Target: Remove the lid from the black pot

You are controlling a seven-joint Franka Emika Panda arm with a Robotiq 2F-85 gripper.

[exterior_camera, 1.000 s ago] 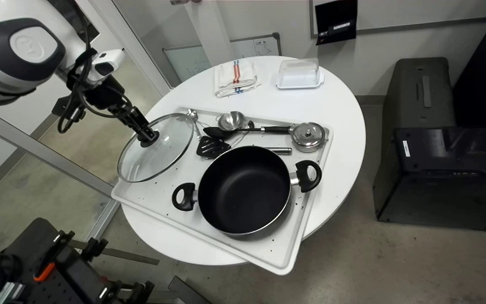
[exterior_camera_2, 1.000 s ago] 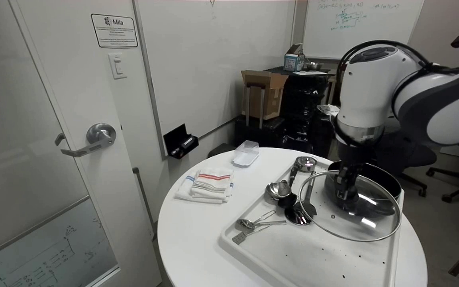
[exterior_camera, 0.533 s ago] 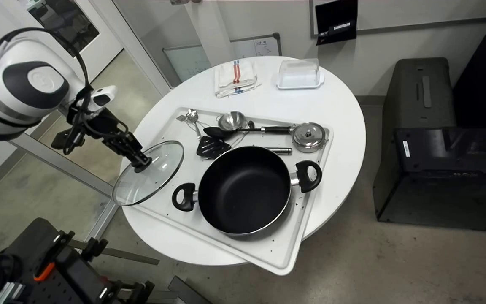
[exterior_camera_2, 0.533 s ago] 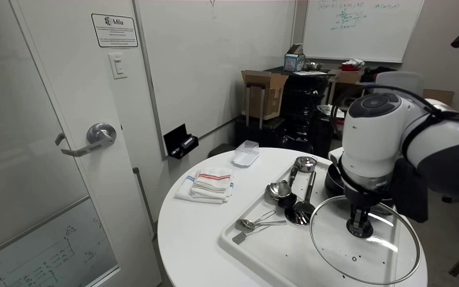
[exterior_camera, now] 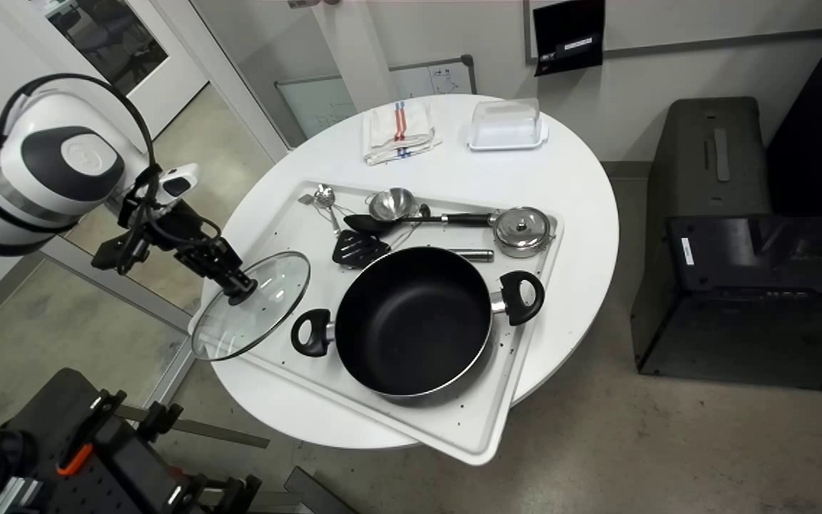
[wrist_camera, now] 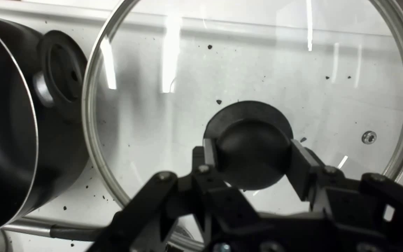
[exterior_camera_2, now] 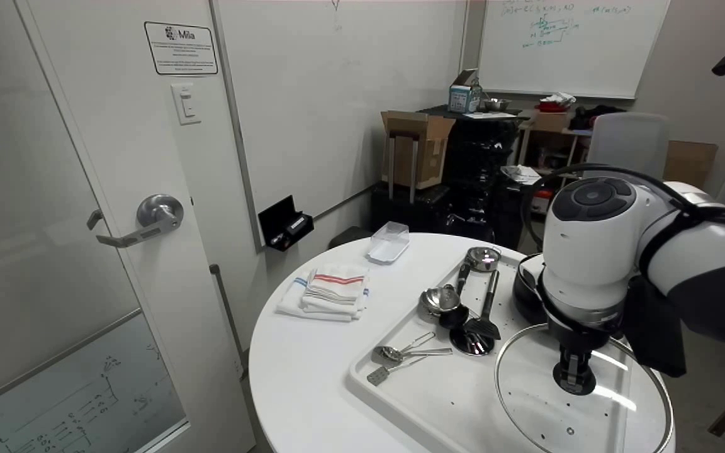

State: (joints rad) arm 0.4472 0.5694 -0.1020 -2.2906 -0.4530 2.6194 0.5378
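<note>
Lid (exterior_camera: 260,315) lowered slightly in pincer (wrist_camera: 252,154), black pot (exterior_camera: 414,321) near, utensils (exterior_camera: 359,249) on tray (exterior_camera: 479,403)

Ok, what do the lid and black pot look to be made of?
The lid: likely glass, see-through and glossy with sharp reflections, though possibly plastic; its rim, shiny grey, looks metal. The black pot: probably metal under a satin black coating, judging by its soft sheen, edged in bright silver.

The white robot arm (exterior_camera: 72,168) bends downward; its black gripper (wrist_camera: 255,154) points down, two fingers (wrist_camera: 303,171) clamped, a gap between them.
</note>
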